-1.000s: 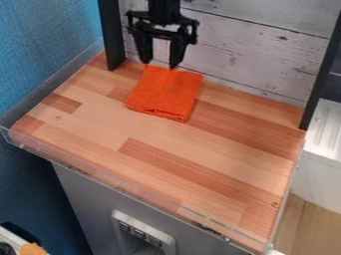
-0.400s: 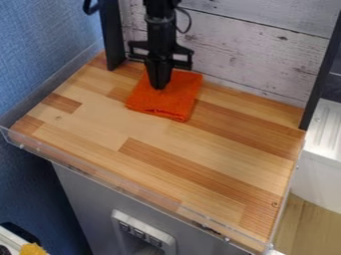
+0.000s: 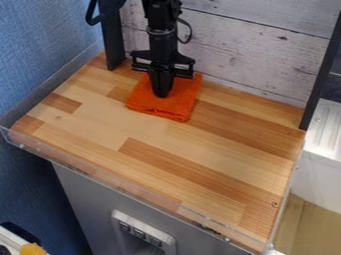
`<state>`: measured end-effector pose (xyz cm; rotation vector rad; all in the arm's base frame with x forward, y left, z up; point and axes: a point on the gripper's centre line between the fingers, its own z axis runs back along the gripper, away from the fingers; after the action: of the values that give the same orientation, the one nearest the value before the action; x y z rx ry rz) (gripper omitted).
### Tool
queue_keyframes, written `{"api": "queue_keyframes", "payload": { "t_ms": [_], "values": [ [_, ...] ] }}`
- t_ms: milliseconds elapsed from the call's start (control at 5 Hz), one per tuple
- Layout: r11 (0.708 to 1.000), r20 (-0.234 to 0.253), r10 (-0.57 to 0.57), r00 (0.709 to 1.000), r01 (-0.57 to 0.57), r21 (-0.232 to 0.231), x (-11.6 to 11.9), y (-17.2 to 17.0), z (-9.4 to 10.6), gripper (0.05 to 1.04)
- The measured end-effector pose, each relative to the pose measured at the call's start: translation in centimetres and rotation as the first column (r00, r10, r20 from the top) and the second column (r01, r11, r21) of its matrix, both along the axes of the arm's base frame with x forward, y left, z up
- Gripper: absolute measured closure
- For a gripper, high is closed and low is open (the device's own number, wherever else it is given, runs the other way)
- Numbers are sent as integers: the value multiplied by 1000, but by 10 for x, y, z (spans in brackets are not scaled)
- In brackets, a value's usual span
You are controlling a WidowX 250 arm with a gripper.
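My black gripper [image 3: 161,94] hangs down from the top edge, its fingers together and their tips at the middle of the orange cloth [image 3: 178,105]. The cloth lies folded and flat near the back of the wooden surface [image 3: 146,142], and the gripper covers part of its upper half. Whether any fabric is pinched between the fingertips cannot be made out.
A whitewashed plank wall [image 3: 259,55] stands right behind the cloth, between a black post [image 3: 112,37] at left and another [image 3: 323,74] at right. A clear low rim [image 3: 133,188] runs along the front edge. Blue wall borders the left side.
The gripper has come down from above the cloth's back edge onto its middle, and its fingers, apart a second ago, have closed. The cloth has not visibly moved.
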<state>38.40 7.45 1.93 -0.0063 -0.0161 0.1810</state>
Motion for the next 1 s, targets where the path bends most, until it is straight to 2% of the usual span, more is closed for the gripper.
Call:
{"api": "queue_keyframes", "payload": {
  "t_ms": [600,1000],
  "values": [
    [999,-14,-47,999,47,9,1,-16,-5,1025],
    [994,-44,-105,994,105,8,-13,-30,-8,1025]
  ]
}}
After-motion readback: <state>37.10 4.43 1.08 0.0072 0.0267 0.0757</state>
